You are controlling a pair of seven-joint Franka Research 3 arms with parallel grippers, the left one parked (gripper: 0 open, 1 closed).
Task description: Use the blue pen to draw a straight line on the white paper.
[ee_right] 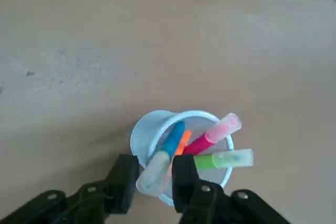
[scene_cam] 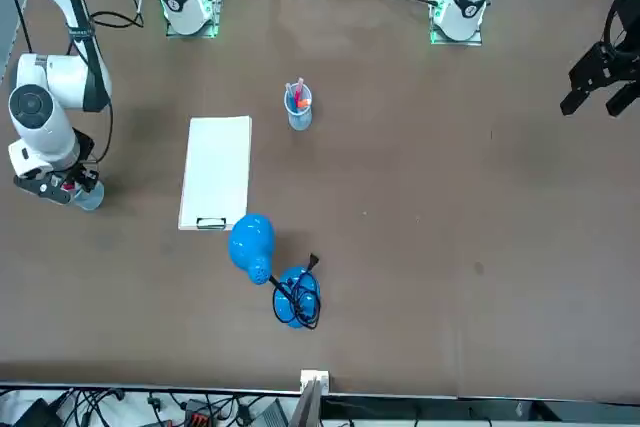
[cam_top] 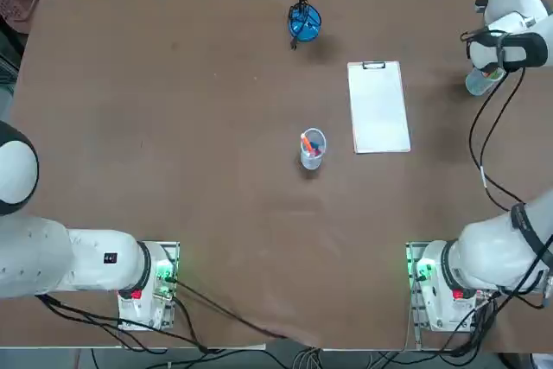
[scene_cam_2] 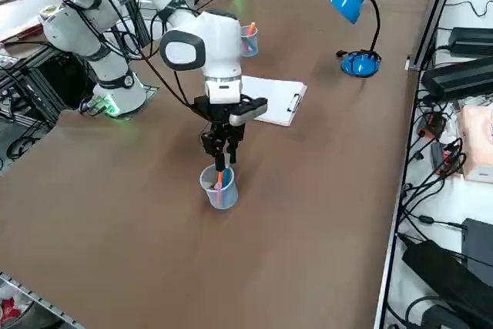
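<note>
- White, rounded arm shells with grey joint bands.
- Black claw (scene_cam_2: 222,158) with two blocky black fingers (ee_right: 185,178).
- Black cables looping along the arm.
- Green lights and red buttons at the bases.

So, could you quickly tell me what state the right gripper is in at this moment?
Right gripper: over the cup beside the white paper, fingers on either side of the blue pen; whether they already grip it cannot be told.

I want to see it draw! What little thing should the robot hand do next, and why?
Probably open, then squeeze. The right gripper has a finger on each side of the blue pen, which stands in the cup, so gripping comes before lifting.
</note>
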